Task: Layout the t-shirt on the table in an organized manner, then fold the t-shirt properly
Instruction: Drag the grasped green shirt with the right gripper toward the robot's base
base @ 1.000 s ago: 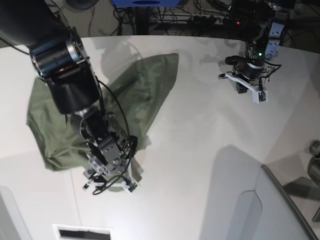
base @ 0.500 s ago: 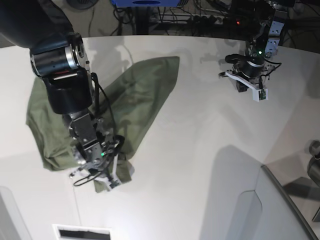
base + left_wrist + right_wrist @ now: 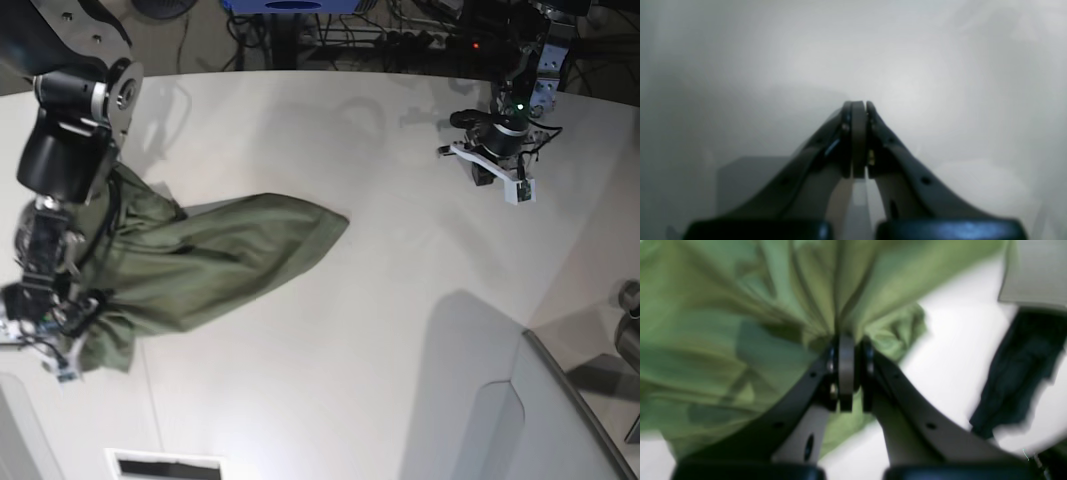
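Note:
The olive-green t-shirt [image 3: 215,260] lies bunched and stretched into a long shape across the left part of the white table [image 3: 400,300]. At the table's left edge my right gripper [image 3: 60,350] is shut on the shirt's near-left end. In the right wrist view, green cloth [image 3: 740,323] gathers into folds at the closed right gripper [image 3: 848,338]. My left gripper [image 3: 510,185] hovers at the far right, well away from the shirt. In the left wrist view the left gripper [image 3: 858,105] is shut with nothing in it, above bare table [image 3: 940,83].
Cables and equipment [image 3: 400,30] crowd the space behind the table's far edge. A raised pale panel [image 3: 560,420] stands at the near right corner. A dark slot [image 3: 165,465] sits at the near edge. A dark shape [image 3: 1013,373] shows right of the right gripper.
My right gripper closed on the shirt, and the arm swung left to the table's edge, dragging the cloth left and stretching it out. The left arm has not moved.

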You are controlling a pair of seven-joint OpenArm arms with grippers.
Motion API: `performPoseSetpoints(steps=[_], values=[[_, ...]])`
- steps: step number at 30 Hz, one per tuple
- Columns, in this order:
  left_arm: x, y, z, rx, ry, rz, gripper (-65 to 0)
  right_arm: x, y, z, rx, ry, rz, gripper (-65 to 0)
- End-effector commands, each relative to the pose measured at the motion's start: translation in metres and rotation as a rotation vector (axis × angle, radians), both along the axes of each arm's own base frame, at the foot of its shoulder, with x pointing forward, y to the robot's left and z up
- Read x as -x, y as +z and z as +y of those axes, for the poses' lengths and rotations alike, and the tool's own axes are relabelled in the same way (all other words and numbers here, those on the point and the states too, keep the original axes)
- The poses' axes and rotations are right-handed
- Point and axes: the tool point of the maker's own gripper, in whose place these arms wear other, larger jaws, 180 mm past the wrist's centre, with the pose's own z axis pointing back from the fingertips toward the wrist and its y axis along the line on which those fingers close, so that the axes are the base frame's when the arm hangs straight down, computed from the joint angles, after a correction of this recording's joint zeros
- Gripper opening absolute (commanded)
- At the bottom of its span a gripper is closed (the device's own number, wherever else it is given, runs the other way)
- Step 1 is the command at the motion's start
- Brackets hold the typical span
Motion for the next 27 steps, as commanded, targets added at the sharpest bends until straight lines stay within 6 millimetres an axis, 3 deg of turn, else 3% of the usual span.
performPoseSetpoints(steps=[1, 6, 12, 18, 22, 24, 27], values=[[-0.007, 0.008, 0.004, -0.011, -0.004, -0.029, -65.0, -0.005, 0.024, -0.01, 0.035, 0.002, -0.054, -65.0], [-0.007, 0.008, 0.006, -0.014, -0.002, -0.03, -65.0, 0.028, 0.041, -0.02, 0.089, -0.016, -0.051, -65.0], [-0.007, 0.007, 0.003, -0.009, -0.005, -0.028, -65.0, 0.081, 0.007, -0.047, -0.009, -0.204, 0.077, -64.1], [-0.006, 0.007, 0.001, -0.007, -0.008, -0.026, -65.0, 0.118, -0.026, -0.059, -0.075, -0.403, 0.152, -41.4], [-0.006, 0.007, 0.001, -0.007, -0.008, -0.026, -65.0, 0.118, -0.021, -0.06, -0.066, -0.402, 0.141, -40.8], [-0.006, 0.006, 0.001, -0.007, -0.008, -0.025, -65.0, 0.108, 0.001, -0.065, -0.032, -0.391, 0.06, -40.8], [-0.004, 0.005, 0.001, -0.007, -0.008, -0.022, -65.0, 0.071, 0.039, -0.045, 0.047, -0.242, -0.082, -40.8]])
